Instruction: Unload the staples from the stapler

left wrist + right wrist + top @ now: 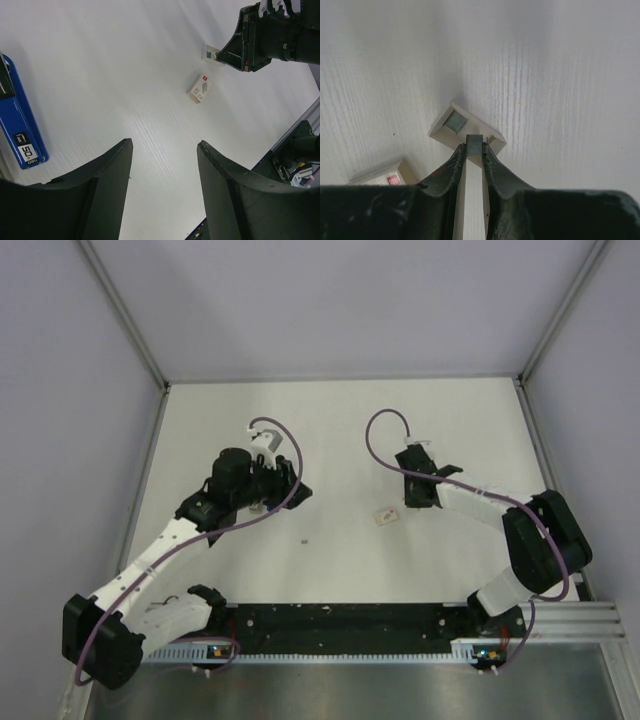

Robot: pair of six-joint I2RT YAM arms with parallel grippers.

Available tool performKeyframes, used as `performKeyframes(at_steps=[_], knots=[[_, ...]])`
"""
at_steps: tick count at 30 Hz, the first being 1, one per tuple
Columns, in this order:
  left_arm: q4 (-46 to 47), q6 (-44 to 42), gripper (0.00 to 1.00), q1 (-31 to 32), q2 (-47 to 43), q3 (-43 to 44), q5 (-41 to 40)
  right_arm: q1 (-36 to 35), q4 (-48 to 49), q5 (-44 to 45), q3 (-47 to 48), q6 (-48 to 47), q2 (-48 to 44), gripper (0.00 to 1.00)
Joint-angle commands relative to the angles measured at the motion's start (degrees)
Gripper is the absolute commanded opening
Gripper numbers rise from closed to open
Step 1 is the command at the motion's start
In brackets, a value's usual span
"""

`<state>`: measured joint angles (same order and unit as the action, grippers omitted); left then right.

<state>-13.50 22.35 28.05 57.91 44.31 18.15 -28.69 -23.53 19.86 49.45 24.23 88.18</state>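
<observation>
On the white table (340, 430) (pale walls (330, 300) around), a stapler (20, 125)

Blue stapler (20, 125): one, left edge of the left wrist view.
Closed staple box (201, 89), red-marked label: one, upper right of that view.
Open cardboard tray (439, 131): one, centre of the right wrist view.
Grey staple block (474, 141): one, at the tray's lower edge. A second grey square sits inside the tray, kind unclear.
Grippers: two, the left gripper (164, 145) and the right gripper (474, 148).
</observation>
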Motion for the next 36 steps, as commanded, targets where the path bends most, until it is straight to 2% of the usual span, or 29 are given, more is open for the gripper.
performKeyframes(at_steps=[1, 13, 24, 28, 36], knots=[[2.77, -0.73, 0.60, 0.33, 0.36, 0.60, 0.39, 0.74, 1.73, 0.62, 1.00, -1.72, 0.94, 0.11], [2.77, -0.73, 0.60, 0.42, 0.10, 0.51, 0.57, 0.74, 1.56, 0.97, 2.05, -5.24, 1.38, 0.13], [2.86, -0.82, 0.61, 0.51, -0.17, 0.42, 0.57, 0.83, 1.91, -4.30, 1.88, -4.37, 2.35, 0.13], [2.86, -0.82, 0.61, 0.60, -0.25, 0.51, 0.48, 0.65, 1.82, -4.74, 1.88, -3.93, 1.91, 0.17], [2.86, -0.90, 0.61, 0.69, -0.43, 0.51, 0.48, 0.74, 0.59, -3.77, 2.58, -3.49, -0.20, 0.30]])
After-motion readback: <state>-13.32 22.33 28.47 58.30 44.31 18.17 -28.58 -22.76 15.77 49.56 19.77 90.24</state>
